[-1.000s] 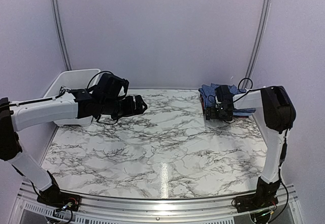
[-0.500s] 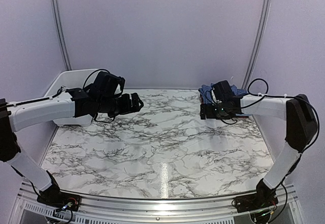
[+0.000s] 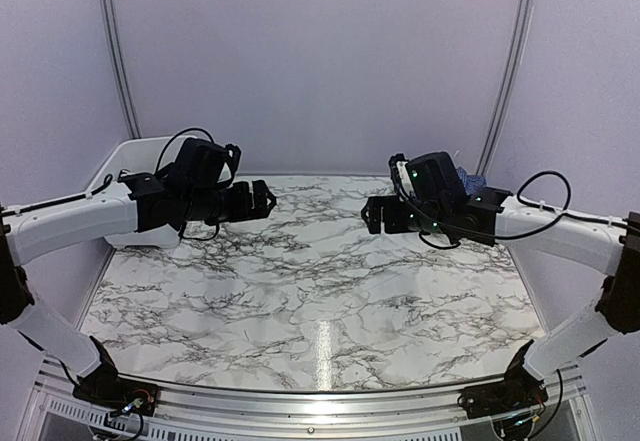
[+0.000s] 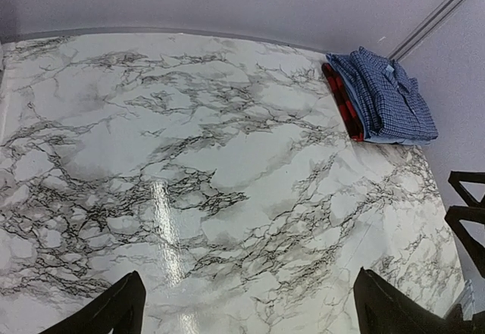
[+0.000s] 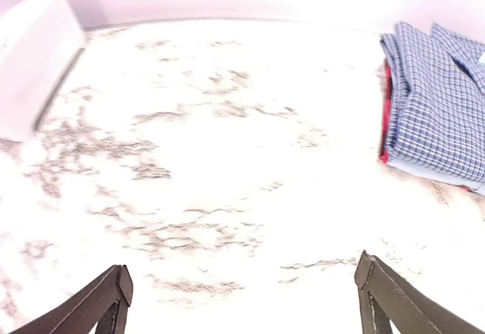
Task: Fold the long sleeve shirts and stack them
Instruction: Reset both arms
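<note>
The right claw (image 3: 374, 216) has been drawn back from the folded stack (image 5: 436, 114) toward the middle of the surface (image 3: 300, 301), jaws spread, nothing held. The left claw (image 3: 262, 202), likewise spread and empty, has been lifted slightly. The dark blue checked shirt (image 4: 390, 92) is left topmost, ahead and right of the right claw, well apart, so stacking is judged finished. No label or writing can be read.

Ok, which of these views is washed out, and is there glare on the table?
Right wrist view: badly overexposed, table nearly white, checked shirt readable. Left wrist view: well exposed, one bright streak of glare on the table. Top view: evenly lit, a similar streak near the front edge.
</note>
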